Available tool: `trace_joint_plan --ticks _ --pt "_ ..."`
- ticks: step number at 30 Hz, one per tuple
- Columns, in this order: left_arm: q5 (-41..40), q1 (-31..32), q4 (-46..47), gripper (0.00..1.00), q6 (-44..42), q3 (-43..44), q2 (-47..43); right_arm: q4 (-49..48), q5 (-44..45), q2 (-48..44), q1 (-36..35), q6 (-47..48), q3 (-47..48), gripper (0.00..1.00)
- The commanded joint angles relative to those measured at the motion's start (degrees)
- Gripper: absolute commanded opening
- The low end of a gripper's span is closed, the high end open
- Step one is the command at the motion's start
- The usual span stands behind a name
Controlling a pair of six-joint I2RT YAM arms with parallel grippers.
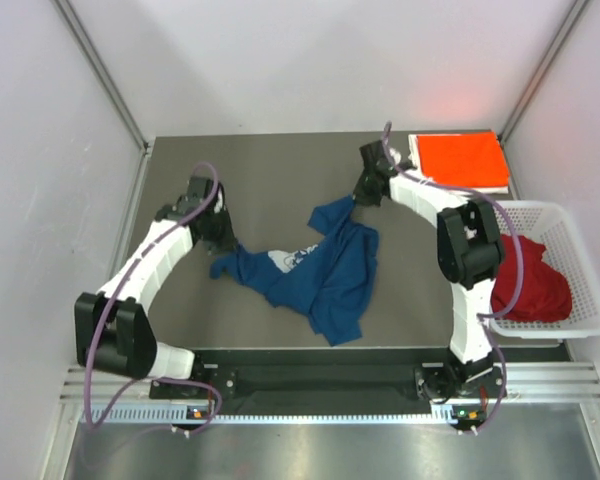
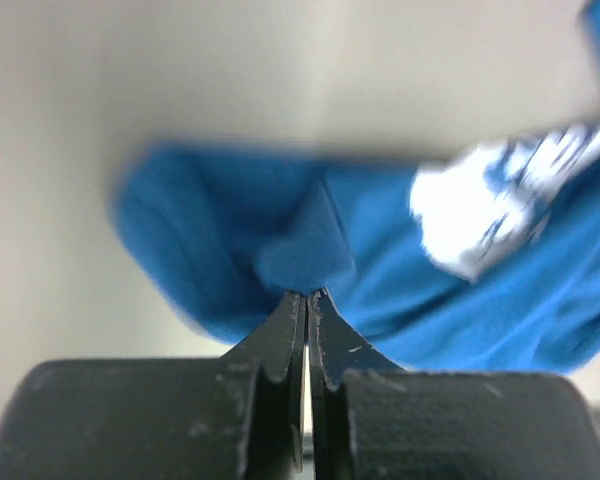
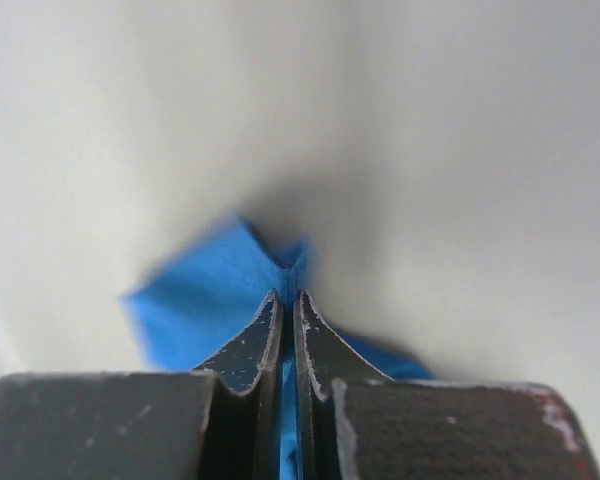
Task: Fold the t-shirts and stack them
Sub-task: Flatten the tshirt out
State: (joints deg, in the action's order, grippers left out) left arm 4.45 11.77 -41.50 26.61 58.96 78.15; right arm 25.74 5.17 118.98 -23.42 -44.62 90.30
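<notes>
A navy blue t-shirt [image 1: 320, 268] with a small white chest print lies crumpled in the middle of the table. My left gripper [image 1: 223, 246] is shut on its left edge; the left wrist view shows blue cloth [image 2: 310, 255] pinched at the fingertips [image 2: 308, 296]. At the shirt's upper corner my right gripper [image 1: 352, 200] is shut on the fabric, with blue cloth [image 3: 215, 290] running between the jaws [image 3: 289, 296]. An orange-red t-shirt [image 1: 463, 160] lies folded flat at the back right. A dark red t-shirt [image 1: 528, 280] sits bunched in the basket.
A white plastic lattice basket [image 1: 576, 262] stands at the table's right edge, beside the right arm. Light walls enclose the grey table [image 1: 260, 170] on three sides. A metal rail runs along the near edge under the arm bases.
</notes>
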Motion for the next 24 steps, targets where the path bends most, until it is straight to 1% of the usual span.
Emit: trace_joint_plan --ticks 1,2,3,4,5,6,8,9,10,13,14,16,17,18,19,20,21,22,23,24 --pt "-9.8 -0.26 0.64 0.0 1.69 16.68 2.26 -0.96 3.79 -11.82 5.48 6.72 13.03 0.0" --pt "-12.77 -0.34 -0.42 0.0 1.34 20.46 2.97 1.57 4.58 -13.49 5.75 10.66 18.28 0.0" --pt "-13.93 -0.34 -1.65 0.0 1.25 28.24 3.67 2.64 5.46 -17.08 6.01 12.43 20.77 0.0" --pt "-15.25 -0.34 -4.62 0.0 1.08 31.88 4.98 4.04 6.42 -18.77 6.54 15.67 22.97 0.0" --pt "-16.65 -0.34 -5.69 0.0 0.99 35.05 5.43 5.71 6.69 -20.61 6.72 16.75 25.86 0.0" --pt "-17.1 -0.43 -6.83 0.0 0.9 39.87 5.96 6.16 6.61 -24.72 6.98 17.63 26.15 0.0" --pt "-16.67 -0.43 -9.2 0.0 0.99 42.54 5.96 6.43 6.52 -29.31 7.25 19.04 23.28 0.0" --pt "-15.1 -0.43 -9.83 0.0 0.99 43.51 5.35 7.3 7.39 -33.94 7.16 18.78 21.51 0.0" --pt "-14.13 -0.43 -10.35 0.0 1.16 43.17 5.0 8.09 7.75 -36.25 7.25 18.35 19.58 0.0" --pt "-11.92 -0.52 -10.98 0.0 1.43 36.51 1.75 13.63 9.07 -44.95 7.16 15.54 8.52 0.0" --pt "-11.31 -0.52 -10.19 0.0 1.25 31.88 0.0 14.07 8.98 -50.11 7.16 13.96 -0.21 0.0" --pt "-11.13 -0.96 -9.83 0.0 0.46 27.98 -0.89 15.22 8.81 -55.23 7.25 12.38 -9.14 0.0" --pt "-11.21 -1.57 -9.75 0.0 0.29 25.09 -0.98 15.83 8.72 -57.35 7.16 11.93 -17.1 0.0" --pt "-10.87 -1.84 -9.74 0.0 0.02 24.02 -0.89 16.44 8.2 -61.28 7.07 11.49 -20.92 0.0" --pt "-10.34 -2.01 -9.66 0.0 -0.94 22.97 -0.98 16.97 5.67 -63.15 7.16 10.96 -24.61 0.0" --pt "-10.51 -2.01 -9.92 0.0 -1.47 21.13 -0.98 17.41 4.25 -64.99 7.16 10.44 -31.35 0.0" --pt "-10.95 -2.01 -10.09 0.0 -1.82 20.15 -1.59 17.59 3.02 -68.67 7.16 10.08 -34.37 0.0" --pt "-11.65 -2.01 -10.62 0.0 -1.83 18.92 -2.12 18.55 1.0 -70.36 6.99 8.77 -37.27 0.0" --pt "-11.31 -2.01 -10.01 0.0 -1.74 15.26 -2.82 19.08 0.72 -72.03 6.98 7.98 -42.26 0.0" --pt "-10.35 -2.01 -9.23 0.0 -1.82 12.78 -4.74 19.52 0.28 -75.18 6.9 7.19 -44.49 0.0"
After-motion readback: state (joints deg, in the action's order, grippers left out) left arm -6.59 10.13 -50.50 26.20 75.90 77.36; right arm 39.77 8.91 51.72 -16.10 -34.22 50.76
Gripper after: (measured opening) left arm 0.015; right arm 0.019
